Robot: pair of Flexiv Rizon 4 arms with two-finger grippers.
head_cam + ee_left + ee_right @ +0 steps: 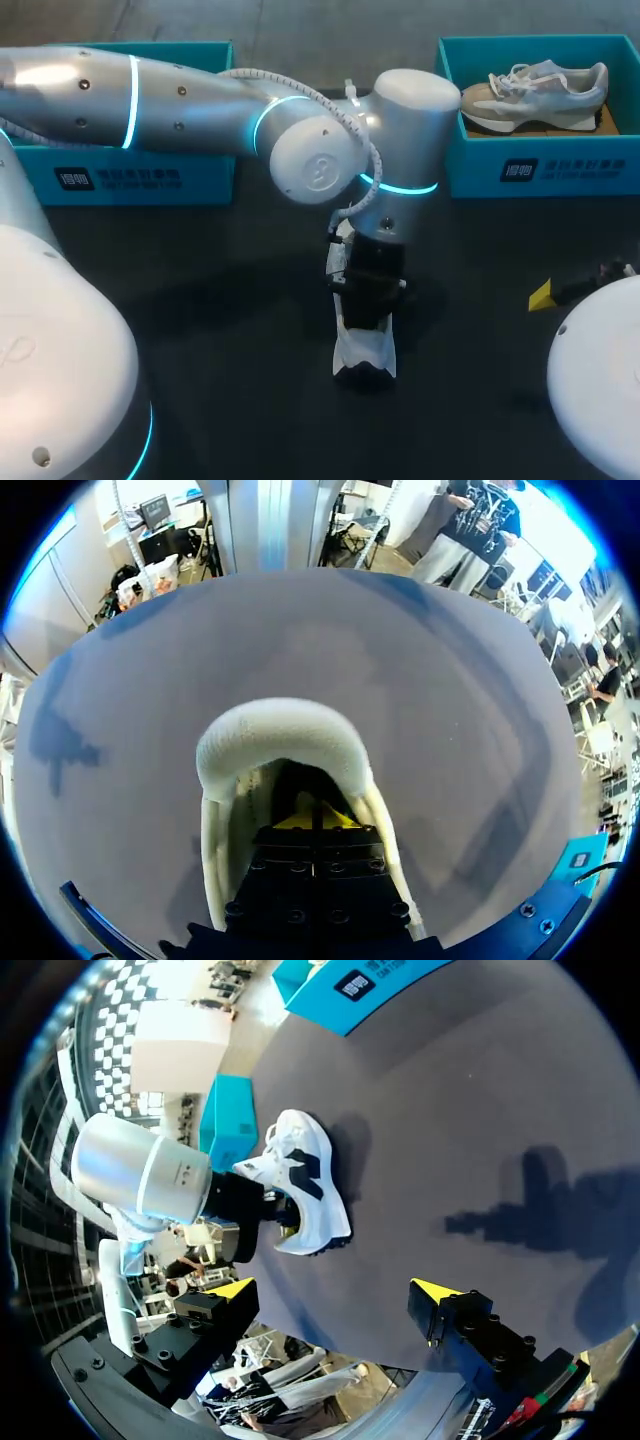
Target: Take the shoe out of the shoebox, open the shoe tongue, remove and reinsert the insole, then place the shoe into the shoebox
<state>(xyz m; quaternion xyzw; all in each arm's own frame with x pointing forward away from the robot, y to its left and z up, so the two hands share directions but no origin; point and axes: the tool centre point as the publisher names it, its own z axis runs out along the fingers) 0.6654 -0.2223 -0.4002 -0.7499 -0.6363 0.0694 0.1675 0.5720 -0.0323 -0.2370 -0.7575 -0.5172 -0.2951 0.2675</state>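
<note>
The white shoe is standing on the dark table, outside both boxes. The left gripper is dipping into the shoe's opening; whether it is clamping anything there cannot be told. The right gripper is hanging well to the shoe's right, spread wide and empty. Behind the shoe to its left, the left shoebox is sitting. Behind it to the right, the right shoebox is holding a grey shoe. Each box is bearing a dark label with white print.
</note>
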